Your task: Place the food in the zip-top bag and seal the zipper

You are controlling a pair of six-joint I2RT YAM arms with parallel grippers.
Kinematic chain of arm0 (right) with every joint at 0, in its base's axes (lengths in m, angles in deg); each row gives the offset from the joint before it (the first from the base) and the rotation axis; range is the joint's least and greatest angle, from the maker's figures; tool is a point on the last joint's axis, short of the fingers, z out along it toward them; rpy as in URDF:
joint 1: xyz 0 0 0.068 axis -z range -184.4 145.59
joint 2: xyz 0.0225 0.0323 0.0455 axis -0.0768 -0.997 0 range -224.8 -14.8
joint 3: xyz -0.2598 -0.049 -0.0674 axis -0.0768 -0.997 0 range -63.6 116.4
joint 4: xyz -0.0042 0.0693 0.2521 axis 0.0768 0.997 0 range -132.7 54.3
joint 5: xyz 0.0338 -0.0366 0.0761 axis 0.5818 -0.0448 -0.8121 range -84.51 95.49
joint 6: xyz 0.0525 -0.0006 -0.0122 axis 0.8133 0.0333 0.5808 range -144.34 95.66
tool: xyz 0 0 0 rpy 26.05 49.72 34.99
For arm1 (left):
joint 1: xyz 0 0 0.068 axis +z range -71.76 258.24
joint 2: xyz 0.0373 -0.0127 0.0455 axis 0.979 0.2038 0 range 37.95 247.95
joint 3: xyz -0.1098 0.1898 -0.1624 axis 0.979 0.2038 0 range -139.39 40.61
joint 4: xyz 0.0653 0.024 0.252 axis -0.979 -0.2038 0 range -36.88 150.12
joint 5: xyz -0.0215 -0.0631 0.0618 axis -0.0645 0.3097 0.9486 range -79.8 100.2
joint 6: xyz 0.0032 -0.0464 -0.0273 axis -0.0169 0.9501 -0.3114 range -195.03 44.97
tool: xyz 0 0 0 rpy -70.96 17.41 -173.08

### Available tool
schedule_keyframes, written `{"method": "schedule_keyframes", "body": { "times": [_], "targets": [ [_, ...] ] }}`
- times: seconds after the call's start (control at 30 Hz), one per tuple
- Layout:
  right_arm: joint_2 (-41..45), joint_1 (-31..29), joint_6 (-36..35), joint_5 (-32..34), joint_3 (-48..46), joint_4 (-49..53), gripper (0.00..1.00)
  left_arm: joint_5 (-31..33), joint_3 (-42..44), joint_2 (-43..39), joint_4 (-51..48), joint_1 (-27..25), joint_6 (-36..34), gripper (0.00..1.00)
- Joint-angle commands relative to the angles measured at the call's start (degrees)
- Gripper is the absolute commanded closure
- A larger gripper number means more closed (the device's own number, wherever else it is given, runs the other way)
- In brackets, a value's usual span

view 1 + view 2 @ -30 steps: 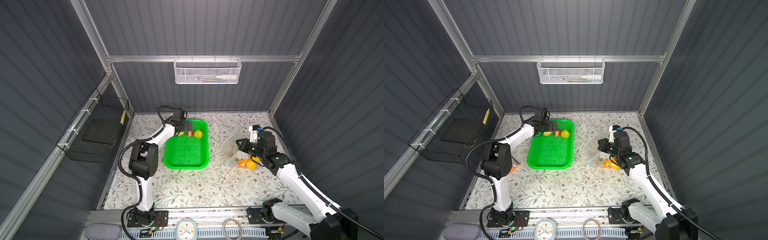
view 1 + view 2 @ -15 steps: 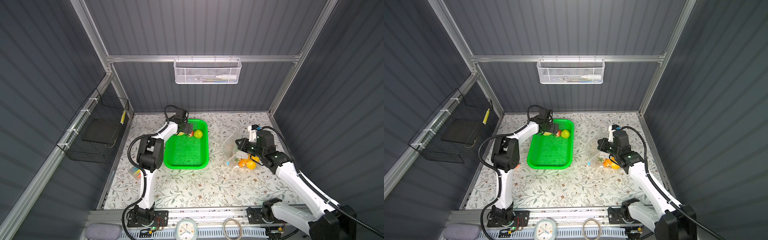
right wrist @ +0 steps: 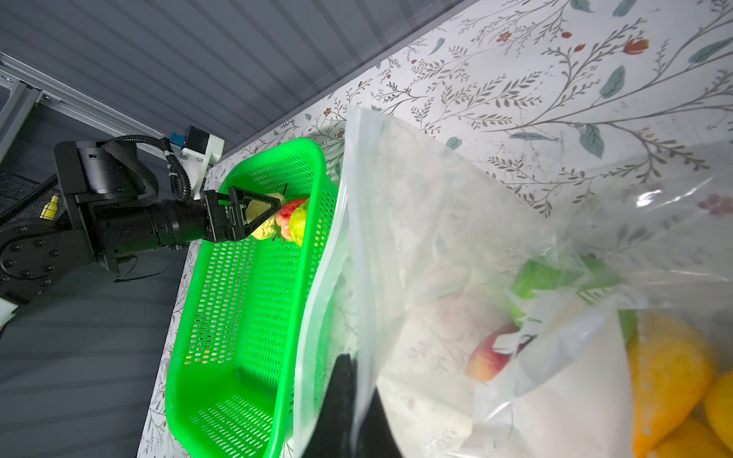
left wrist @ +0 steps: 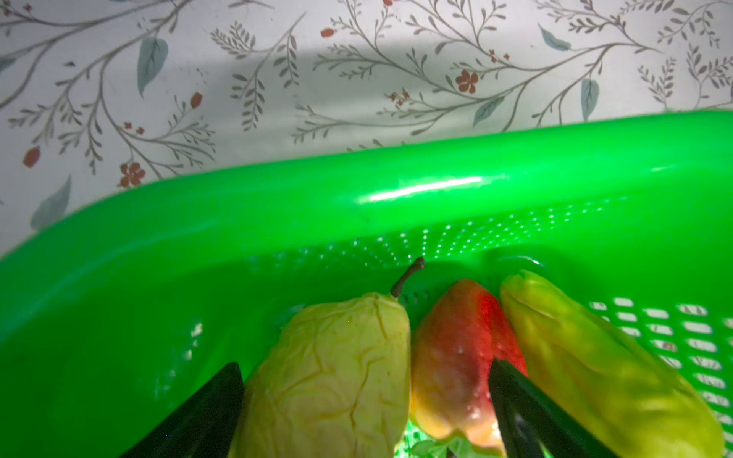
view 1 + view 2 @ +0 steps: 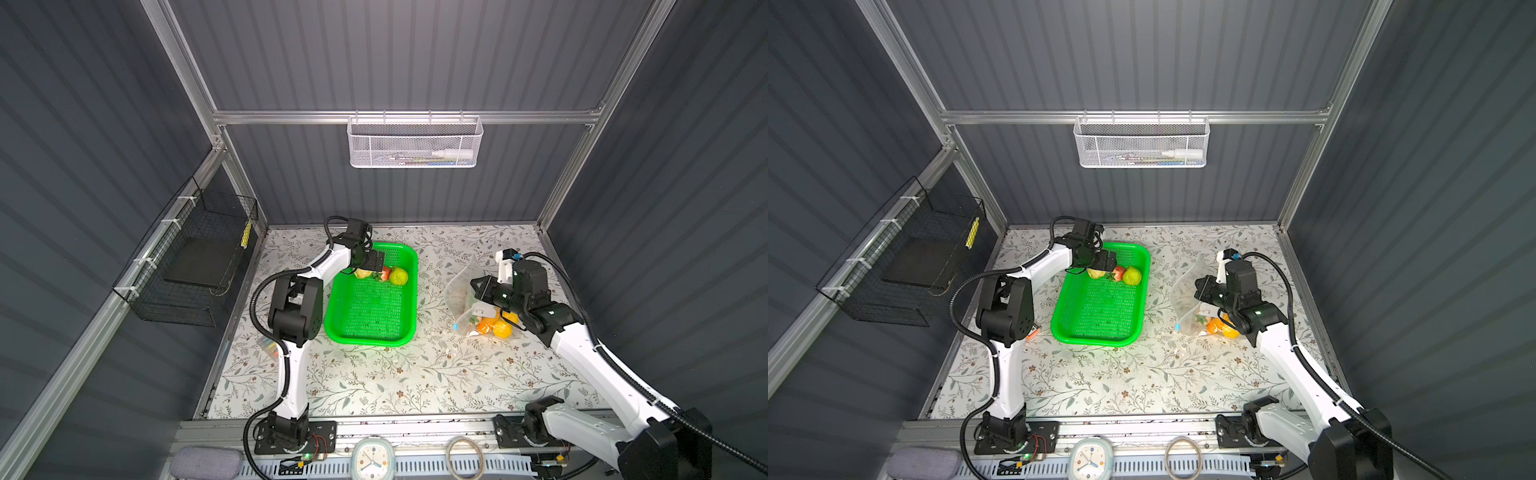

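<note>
In the far corner of the green basket (image 5: 370, 338) lie three pieces of food: a pale wrinkled pear (image 4: 329, 376), a red strawberry (image 4: 456, 357) and a yellow-green fruit (image 4: 595, 376). My left gripper (image 5: 372, 270) is open, and its fingers straddle the pear and the strawberry. The zip-top bag (image 5: 465, 291) stands to the right of the basket with its mouth held up. My right gripper (image 3: 351, 368) is shut on the bag's mouth edge. Orange and yellow food (image 5: 494, 326) plus a red and a green piece lie inside the bag. The zipper's light-blue slider (image 5: 456, 327) sits at the mouth's near end.
A white mesh basket (image 5: 415, 143) hangs on the back wall and a black wire basket (image 5: 195, 266) on the left wall. A clock (image 5: 372, 459) and a ring (image 5: 463, 453) lie on the front rail. A small coloured packet (image 5: 270, 347) lies by the left arm.
My left gripper has moved down and toward the fruit in the basket's far corner, and the arm's elbow has swung in. The right gripper and the bag have stayed put.
</note>
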Motion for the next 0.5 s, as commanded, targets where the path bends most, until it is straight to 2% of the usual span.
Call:
{"method": "schedule_keyframes", "body": {
  "times": [0.0, 0.27, 0.47],
  "targets": [
    [-1.3, 0.1, -0.4, -0.7, 2.1, 0.2, 1.00, -1.1, 0.9, -1.8, -2.8, -0.2, 1.5, 0.02],
    [0.1, 0.1, 0.7, -0.2, 1.3, 0.0, 1.00, 0.7, -2.7, 1.4, -6.0, -0.2, -1.0, 0.09],
    [0.2, 0.1, 0.6, 0.1, 1.3, 0.2, 1.00, 4.3, -3.3, 2.4, -8.5, -0.2, 1.1, 0.14]
  ]
}}
